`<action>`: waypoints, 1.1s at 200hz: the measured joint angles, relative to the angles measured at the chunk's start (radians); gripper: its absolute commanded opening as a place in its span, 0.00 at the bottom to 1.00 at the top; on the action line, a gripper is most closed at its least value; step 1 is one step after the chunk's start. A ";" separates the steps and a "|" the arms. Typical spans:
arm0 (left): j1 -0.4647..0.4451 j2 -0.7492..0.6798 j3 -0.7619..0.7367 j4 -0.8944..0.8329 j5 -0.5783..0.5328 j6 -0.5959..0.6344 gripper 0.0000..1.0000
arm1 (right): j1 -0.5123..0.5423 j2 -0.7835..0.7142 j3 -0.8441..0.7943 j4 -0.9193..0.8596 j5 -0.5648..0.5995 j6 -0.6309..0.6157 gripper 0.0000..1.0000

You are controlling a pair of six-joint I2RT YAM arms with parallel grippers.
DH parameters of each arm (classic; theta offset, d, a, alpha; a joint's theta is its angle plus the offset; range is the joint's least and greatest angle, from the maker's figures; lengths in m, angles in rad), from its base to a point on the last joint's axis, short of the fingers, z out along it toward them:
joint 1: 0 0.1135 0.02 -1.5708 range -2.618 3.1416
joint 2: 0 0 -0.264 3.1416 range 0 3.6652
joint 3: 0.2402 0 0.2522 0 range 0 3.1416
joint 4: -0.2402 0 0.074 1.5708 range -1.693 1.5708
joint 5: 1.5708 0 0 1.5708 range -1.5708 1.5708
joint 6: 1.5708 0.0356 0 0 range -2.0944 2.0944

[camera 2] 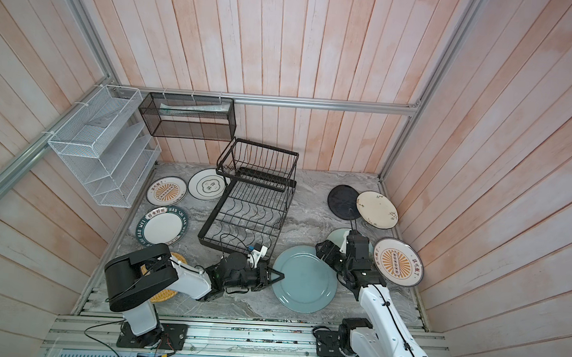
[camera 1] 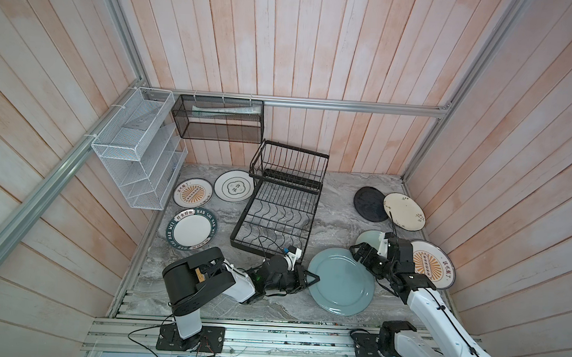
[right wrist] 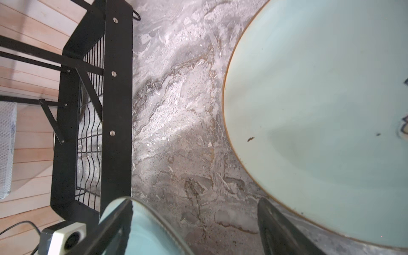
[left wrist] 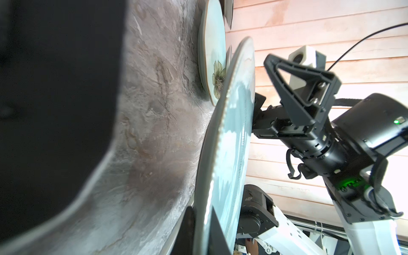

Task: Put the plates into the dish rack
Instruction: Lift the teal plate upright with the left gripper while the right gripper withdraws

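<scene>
The big teal plate [camera 1: 341, 281] [camera 2: 305, 279] is at the front of the marble table, its left rim pinched in my left gripper [camera 1: 317, 278] [left wrist: 203, 231], which is shut on it. In the left wrist view the plate tilts up off the table. My right gripper [camera 1: 356, 251] [right wrist: 198, 231] hangs open over the plate's far right rim, beside a pale green plate [camera 1: 370, 238] [right wrist: 320, 121], with table and part of that rim between its fingers. The black dish rack [camera 1: 276, 220] [camera 2: 247, 218] stands empty at the centre. Other plates lie flat: sunburst [camera 1: 193, 193], lettered [camera 1: 234, 186], dark-rimmed [camera 1: 191, 229], black [camera 1: 370, 204], cream [camera 1: 404, 211], a second sunburst [camera 1: 433, 265].
A yellow ribbed plate [camera 2: 166, 295] shows under my left arm. A white mesh organizer [camera 1: 138, 151] and a black mesh basket [camera 1: 218, 117] hang on the back left walls. Wooden walls close in three sides.
</scene>
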 measured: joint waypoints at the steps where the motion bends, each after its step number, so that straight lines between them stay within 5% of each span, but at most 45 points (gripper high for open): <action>1: 0.000 0.000 0.001 -0.001 0.001 0.000 0.00 | -0.001 0.000 0.001 -0.001 0.001 -0.001 0.89; 67: 0.000 -0.091 0.093 -0.196 -0.011 0.073 0.00 | -0.015 0.001 0.108 -0.036 0.023 -0.054 0.95; 155: 0.130 -0.524 0.169 -0.631 -0.286 0.188 0.00 | -0.017 -0.057 0.304 -0.041 0.021 -0.089 0.98; 220: 0.201 -0.929 0.244 -1.030 -0.476 0.357 0.00 | 0.034 -0.018 0.266 0.025 -0.013 -0.082 0.98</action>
